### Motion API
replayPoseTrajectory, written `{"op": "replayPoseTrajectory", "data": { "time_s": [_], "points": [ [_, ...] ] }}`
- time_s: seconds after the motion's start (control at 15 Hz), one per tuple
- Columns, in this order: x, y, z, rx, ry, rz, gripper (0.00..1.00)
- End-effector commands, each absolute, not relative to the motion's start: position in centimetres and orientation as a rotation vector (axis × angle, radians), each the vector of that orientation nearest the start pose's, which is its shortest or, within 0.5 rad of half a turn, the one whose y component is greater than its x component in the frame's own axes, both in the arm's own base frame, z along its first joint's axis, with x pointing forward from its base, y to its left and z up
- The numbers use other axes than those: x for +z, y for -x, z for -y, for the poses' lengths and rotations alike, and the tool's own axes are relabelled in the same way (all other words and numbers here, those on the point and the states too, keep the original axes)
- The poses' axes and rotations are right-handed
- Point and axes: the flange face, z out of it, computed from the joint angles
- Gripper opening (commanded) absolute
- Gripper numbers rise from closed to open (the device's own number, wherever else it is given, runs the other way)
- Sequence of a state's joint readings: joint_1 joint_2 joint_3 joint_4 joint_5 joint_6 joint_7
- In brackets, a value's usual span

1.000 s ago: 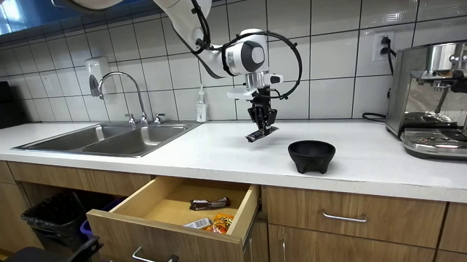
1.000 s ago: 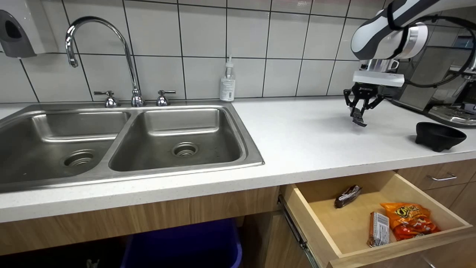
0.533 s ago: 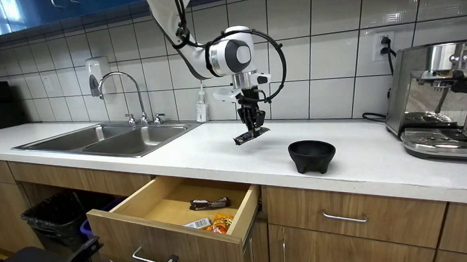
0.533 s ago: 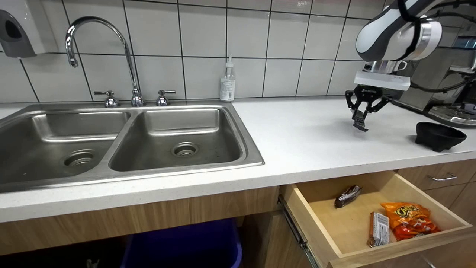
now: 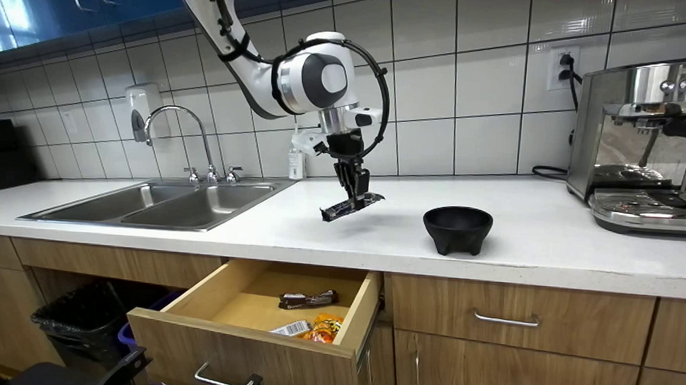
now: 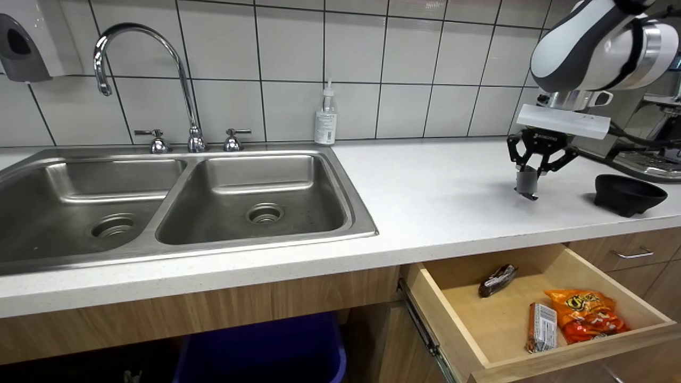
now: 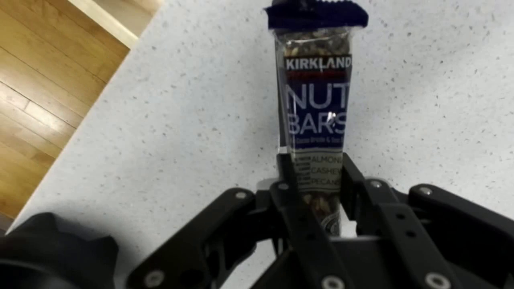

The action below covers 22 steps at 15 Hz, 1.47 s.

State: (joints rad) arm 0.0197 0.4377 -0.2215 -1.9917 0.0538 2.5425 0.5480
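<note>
Wrist view shows the gripper (image 7: 315, 170) pinching a wrapped nut bar (image 7: 317, 100), one finger pressed to each side, with its crimped end jutting well past the grip. In an exterior view the bar hangs above the counter (image 5: 317, 238), apart from it, between the sink (image 5: 204, 211) and the black bowl (image 5: 457, 228). The likeliest trouble seems a slip: the wrapper looks slick and the fingers cover only part of its length, so a knock on the jutting end could swivel the bar or lever it loose. Dropping too low would drive an end into the counter. A sideways swing into the bowl could shove it along. Over the pulled-out drawer (image 6: 495, 319), the overhang could snag the front edge or nudge the snacks (image 6: 585, 314) inside.
</note>
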Motion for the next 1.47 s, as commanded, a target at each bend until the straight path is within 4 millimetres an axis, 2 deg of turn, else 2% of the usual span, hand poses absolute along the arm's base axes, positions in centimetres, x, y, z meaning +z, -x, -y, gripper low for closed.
{"op": "replayPoseTrajectory", "data": {
  "time_s": [0.0, 0.73, 1.4],
  "points": [
    [27.0, -57.3, 10.8, -0.246, 2.890, -1.287, 0.08],
    [26.3, -49.9, 7.6, -0.285, 2.791, -1.494, 0.08],
    [25.0, -44.8, 6.2, -0.229, 2.756, -1.638, 0.08]
  ]
}}
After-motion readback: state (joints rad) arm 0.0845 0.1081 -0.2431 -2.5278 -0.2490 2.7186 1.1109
